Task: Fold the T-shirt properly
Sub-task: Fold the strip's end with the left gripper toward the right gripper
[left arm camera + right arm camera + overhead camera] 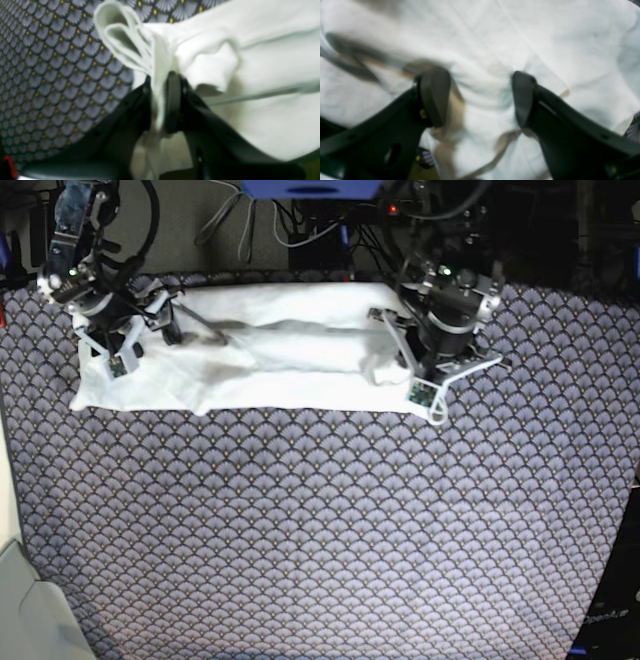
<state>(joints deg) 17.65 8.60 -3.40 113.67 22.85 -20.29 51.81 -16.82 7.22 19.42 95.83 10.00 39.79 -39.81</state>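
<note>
The white T-shirt [270, 355] lies as a long band at the far edge of a scallop-patterned cloth [320, 520]. The left gripper [161, 100] pinches bunched fabric; the right gripper [481, 97] hovers spread over it. Best to fold one end over toward the middle with the left gripper alone. Cables [270, 220] trail behind.

Both wrist views blurred in places
</note>
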